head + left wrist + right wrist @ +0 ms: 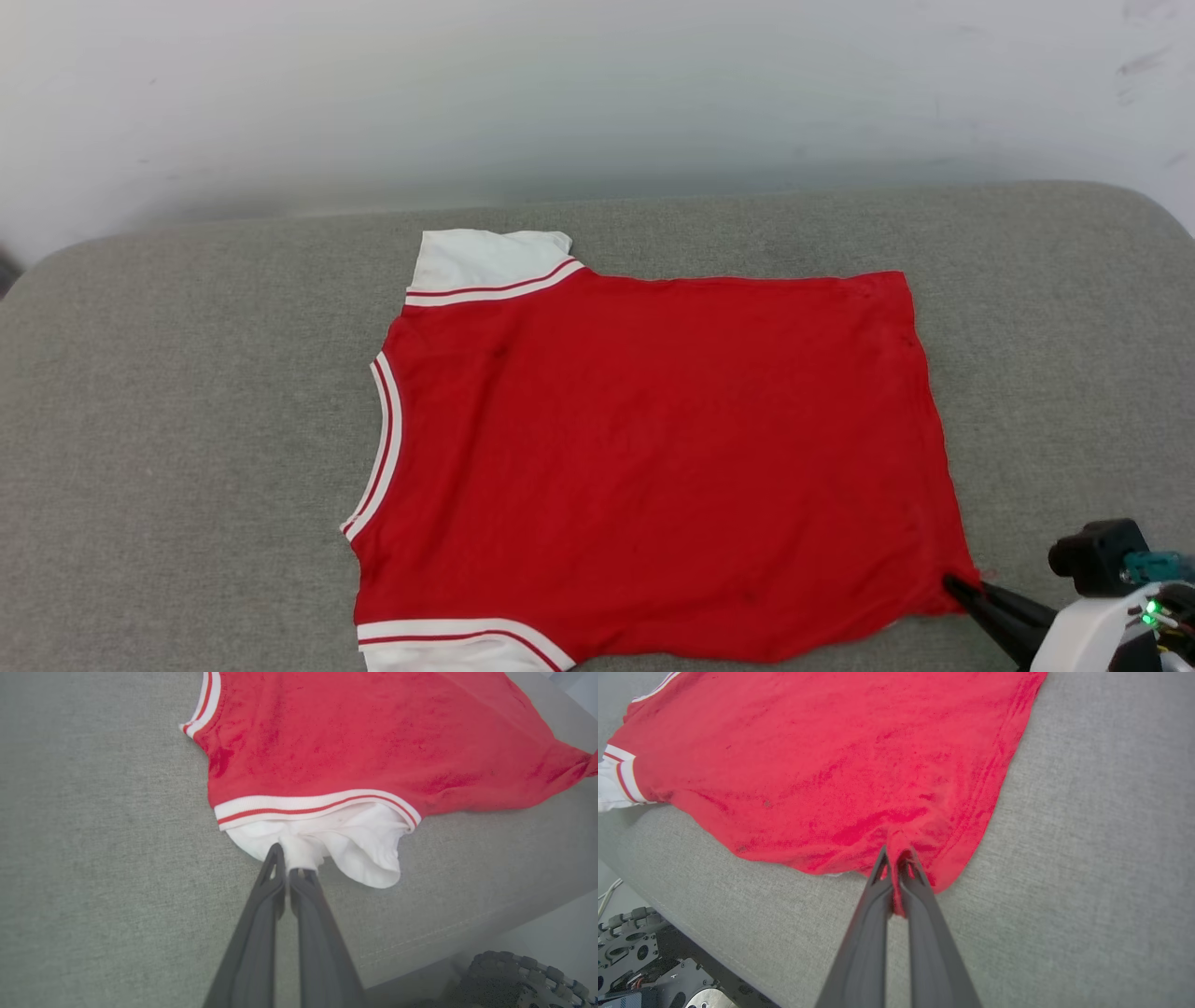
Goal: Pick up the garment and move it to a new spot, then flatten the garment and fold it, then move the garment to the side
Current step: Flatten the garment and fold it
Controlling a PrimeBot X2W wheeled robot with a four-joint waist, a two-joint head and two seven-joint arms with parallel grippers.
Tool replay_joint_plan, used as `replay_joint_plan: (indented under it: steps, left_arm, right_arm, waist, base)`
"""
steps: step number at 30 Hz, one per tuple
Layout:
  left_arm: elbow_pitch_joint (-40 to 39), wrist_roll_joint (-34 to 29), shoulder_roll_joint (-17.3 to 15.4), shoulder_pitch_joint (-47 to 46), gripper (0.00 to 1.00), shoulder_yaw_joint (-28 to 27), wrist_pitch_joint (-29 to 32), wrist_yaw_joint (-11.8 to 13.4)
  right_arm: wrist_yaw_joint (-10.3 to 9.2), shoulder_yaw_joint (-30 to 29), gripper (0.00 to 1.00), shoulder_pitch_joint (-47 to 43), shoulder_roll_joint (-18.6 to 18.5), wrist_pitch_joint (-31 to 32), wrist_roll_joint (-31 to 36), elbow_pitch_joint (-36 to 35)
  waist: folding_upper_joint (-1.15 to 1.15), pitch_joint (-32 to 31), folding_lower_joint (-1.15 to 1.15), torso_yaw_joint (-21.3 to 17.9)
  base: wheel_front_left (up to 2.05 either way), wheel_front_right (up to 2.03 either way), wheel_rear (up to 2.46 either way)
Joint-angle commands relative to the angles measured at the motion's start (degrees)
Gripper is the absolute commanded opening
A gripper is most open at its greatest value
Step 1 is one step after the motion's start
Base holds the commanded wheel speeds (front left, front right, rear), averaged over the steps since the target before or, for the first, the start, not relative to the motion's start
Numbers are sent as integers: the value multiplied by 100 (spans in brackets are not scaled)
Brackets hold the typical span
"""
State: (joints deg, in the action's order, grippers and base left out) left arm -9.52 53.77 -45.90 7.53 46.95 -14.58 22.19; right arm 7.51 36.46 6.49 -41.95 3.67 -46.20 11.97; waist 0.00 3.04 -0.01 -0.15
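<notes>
Red shirt [653, 448] lies spread flat on a grey cushion [187, 420], roughly in its middle, with the plain red cloth facing up. Its striped collar [383, 439] points left and its hem [920, 392] runs down the right side. One white sleeve [485, 257] sticks out on the far side, below the pale wall [560, 93]. The other white sleeve [355, 844] hangs out at the near side, close to the cushion's near edge.

The right hand [957, 586] sits at the near right corner of the shirt. In the right wrist view its two dark fingers [873, 914] are closed tight on that corner [903, 858], and a fold of red cloth is pinched between them, with creases fanning out from the grip. A green light [1151, 611] glows on that arm's pale wrist.

The left hand [286, 858] is at the near sleeve. Its fingers [261, 914] are closed together on a bunched bit of the white cloth, just below the red-and-white trim [308, 807]. The rest of the sleeve sags loosely to the right of the grip.

Dark parts of the robot's base [640, 952] show beyond the cushion's near edge.
</notes>
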Motion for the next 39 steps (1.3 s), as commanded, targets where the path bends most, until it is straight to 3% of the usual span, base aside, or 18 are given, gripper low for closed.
replay_joint_plan:
  steps: [1, 9, 17, 32, 39]
  left_arm:
    - [47, -133, -24, -207, 0, -66, -30, -35]
    - [106, -478, -163, -1257, 0, -218, 227, -396]
    - [189, -716, -380, -2350, 0, -384, 711, -724]
    - [1422, -810, -209, -3891, 0, -404, 1280, -1584]
    - [2391, -864, 91, -4366, 0, -223, 1442, -2026]
  right_arm:
    - [-4, -145, 0, 34, 82, 83, 122, -116]
    - [-4, -786, 0, 313, 341, 433, 451, -476]
    - [-4, -1040, 0, 716, 511, 682, 560, -652]
    - [-4, -917, 0, 1875, 613, 881, 573, -170]
    - [-4, -651, 0, 2349, 645, 993, 551, 360]
  waist:
    - [0, 50, 1, -16]
    - [0, 254, 1, -60]
    - [0, 625, 1, -193]
    - [0, 1651, 1, -378]
    - [0, 1920, 1, -352]
  base:
    - [0, 0, 0]
    - [0, 0, 0]
    - [0, 0, 0]
    - [0, 0, 0]
    - [0, 0, 0]
